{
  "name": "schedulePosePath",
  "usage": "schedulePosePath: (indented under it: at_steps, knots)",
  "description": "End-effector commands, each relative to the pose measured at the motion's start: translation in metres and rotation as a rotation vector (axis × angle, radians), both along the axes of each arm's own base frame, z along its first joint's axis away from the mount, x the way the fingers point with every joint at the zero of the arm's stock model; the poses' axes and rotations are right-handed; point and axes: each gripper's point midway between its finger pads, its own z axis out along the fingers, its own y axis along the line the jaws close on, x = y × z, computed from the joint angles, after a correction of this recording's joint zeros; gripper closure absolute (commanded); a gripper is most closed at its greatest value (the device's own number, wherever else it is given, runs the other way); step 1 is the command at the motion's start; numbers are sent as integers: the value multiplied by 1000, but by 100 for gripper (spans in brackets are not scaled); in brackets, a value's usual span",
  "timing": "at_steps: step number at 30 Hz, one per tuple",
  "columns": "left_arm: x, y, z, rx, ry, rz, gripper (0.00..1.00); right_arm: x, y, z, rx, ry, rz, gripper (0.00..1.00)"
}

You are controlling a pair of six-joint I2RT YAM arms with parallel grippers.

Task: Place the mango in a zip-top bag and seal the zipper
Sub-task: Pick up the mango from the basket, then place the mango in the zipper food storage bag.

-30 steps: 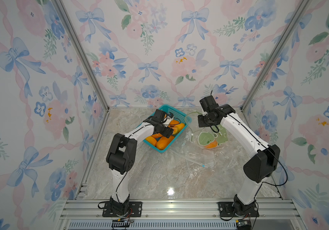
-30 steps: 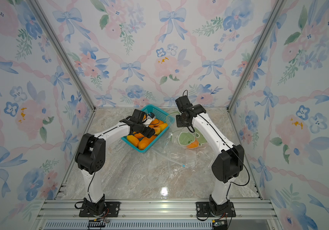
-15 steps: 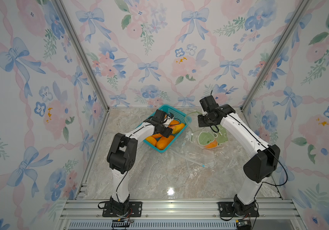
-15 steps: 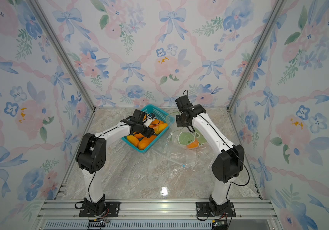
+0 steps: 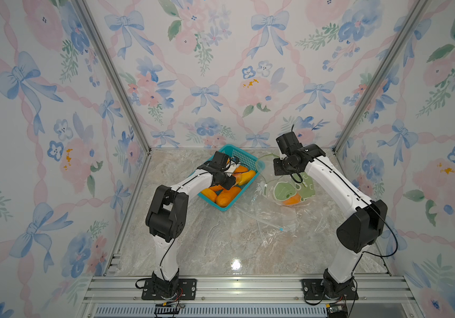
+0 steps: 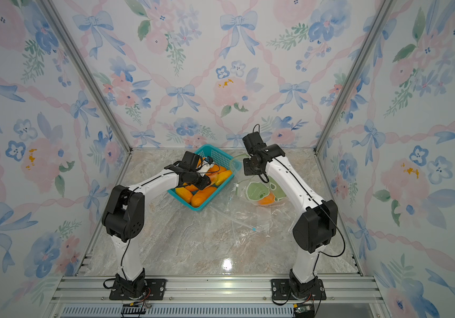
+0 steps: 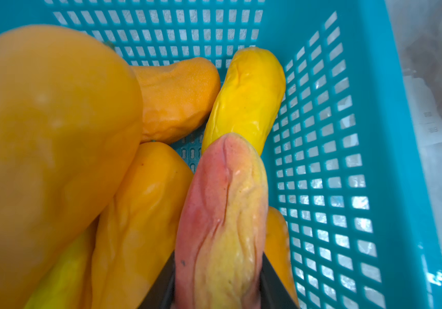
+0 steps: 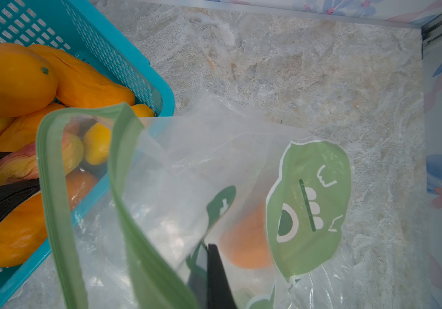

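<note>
1. In both top views, the left pincer (image 5: 236, 176) is being shown down inside the teal basket (image 5: 244, 157), among the fruit, and its jaws are being hidden there by the wrist. Near it, across the basket's rim, the right pincer (image 5: 278, 167) is being shown at the mouth of the zip-top bag (image 5: 289, 190).

2. In the left wrist view, the pink-and-yellow mango (image 7: 222, 214) is being clasped between the left pincer's partly opened jaws, with a black finger (image 7: 162, 286) being pressed against each flank. The fruit is pointing straight ahead of the pincer, towards a yellow mango (image 7: 246, 99). Orange mangoes (image 7: 139, 214) are lying to one side of it and the basket wall to the other. The skin is looking wrinkled and soft. The squeeze is therefore best being kept just firm enough to stop slipping, and the lift is best being made straight up until the rim is cleared.

3. In the right wrist view, the right pincer (image 8: 214, 278) is being seen shut on the bag's film, with only one finger showing. The green zipper strip (image 8: 54, 192) is being held up as an open loop. An orange mango (image 8: 246, 240) is already lying inside the bag, just ahead of that pincer. The clasped fruit is sitting just outside the loop. The mouth is probably being needed wide and steady, and the fruit is best being fed in narrow end first, without the strip being snagged.
</note>
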Motion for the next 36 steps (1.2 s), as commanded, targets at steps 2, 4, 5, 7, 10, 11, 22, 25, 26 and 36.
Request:
schedulePosePath:
  at_steps: [2,4,5,7,10,11,22,25,26,36]
  knots:
    - [-10,-13,73,-150,-70,-2,74,-2,5,4,38,-12,1,97]
    - [-11,-19,93,-213,-75,10,79,-2,6,5,49,-18,4,97]
    - [-12,-21,102,-246,-71,21,81,-2,7,5,55,-22,7,97]
    - [-15,-29,120,-325,-51,24,84,-2,9,7,68,-30,13,97]
    - [-28,-50,143,-472,30,-14,86,-2,14,8,83,-45,29,97]
    - [-34,-58,149,-513,60,-38,86,-2,15,9,88,-50,33,97]
    - [-70,-97,146,-614,248,-84,87,-6,36,19,134,-114,120,97]
    - [-70,-100,134,-609,286,-65,87,-8,43,20,141,-128,147,97]
    - [-68,-100,130,-606,294,-54,86,-9,44,20,142,-130,155,97]
    - [-42,-115,130,-636,321,22,77,-21,51,18,145,-135,194,97]
